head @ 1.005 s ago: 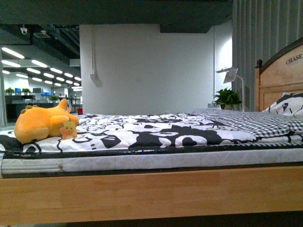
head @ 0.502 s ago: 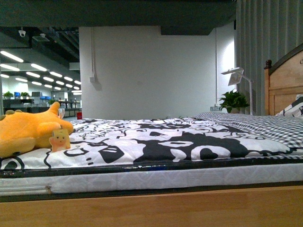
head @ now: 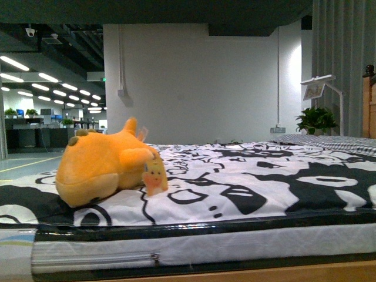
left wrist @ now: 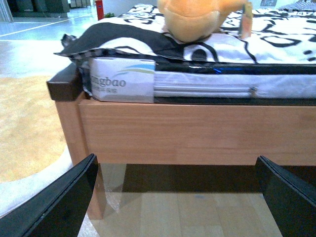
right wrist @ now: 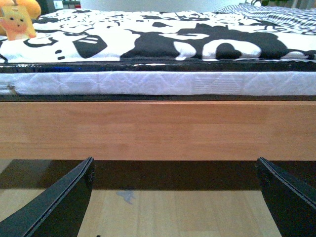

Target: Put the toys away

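Note:
An orange-yellow plush toy [head: 103, 165] lies on the black-and-white bed cover near the bed's left end, with a small yellow tag [head: 155, 177] hanging beside it. In the left wrist view the plush toy [left wrist: 197, 19] shows on the mattress above the wooden bed frame. The left gripper [left wrist: 175, 197] is open, low in front of the frame, well below the toy, with nothing between its fingers. In the right wrist view only the tag [right wrist: 18, 20] and an edge of the toy show. The right gripper [right wrist: 175, 197] is open and empty, low before the frame.
The wooden bed frame [left wrist: 197, 131] and white mattress edge [right wrist: 163, 83] stand between the grippers and the bed top. The bed's corner post [left wrist: 64, 86] is beside the left gripper. A lamp [head: 317, 88] and potted plant [head: 317, 119] stand behind the bed. Pale wood floor [right wrist: 173, 212] lies below.
The front view has swung left and closer: the plush toy now sits larger and nearer the picture's middle, and the headboard has slid almost out of view on the right.

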Motion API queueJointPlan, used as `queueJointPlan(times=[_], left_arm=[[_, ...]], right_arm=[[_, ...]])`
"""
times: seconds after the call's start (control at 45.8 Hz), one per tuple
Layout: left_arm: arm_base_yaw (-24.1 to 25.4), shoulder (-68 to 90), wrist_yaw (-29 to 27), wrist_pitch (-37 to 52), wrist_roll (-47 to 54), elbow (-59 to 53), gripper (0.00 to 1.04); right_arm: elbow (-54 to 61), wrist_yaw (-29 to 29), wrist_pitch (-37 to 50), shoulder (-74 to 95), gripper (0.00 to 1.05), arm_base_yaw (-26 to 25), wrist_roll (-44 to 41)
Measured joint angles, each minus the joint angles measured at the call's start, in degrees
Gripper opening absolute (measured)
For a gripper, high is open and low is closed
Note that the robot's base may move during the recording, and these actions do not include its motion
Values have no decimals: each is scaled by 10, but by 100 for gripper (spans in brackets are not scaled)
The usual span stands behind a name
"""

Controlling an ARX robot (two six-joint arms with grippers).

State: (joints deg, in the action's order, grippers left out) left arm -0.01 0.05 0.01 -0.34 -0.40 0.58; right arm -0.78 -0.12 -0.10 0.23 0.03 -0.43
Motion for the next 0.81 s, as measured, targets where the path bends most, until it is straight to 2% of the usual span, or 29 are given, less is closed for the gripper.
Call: queueJointPlan(times=[0.808], left_arm=[[0,0,0,0,0,0,99]], right_arm=[[0,-1,0,0,98,0,0]])
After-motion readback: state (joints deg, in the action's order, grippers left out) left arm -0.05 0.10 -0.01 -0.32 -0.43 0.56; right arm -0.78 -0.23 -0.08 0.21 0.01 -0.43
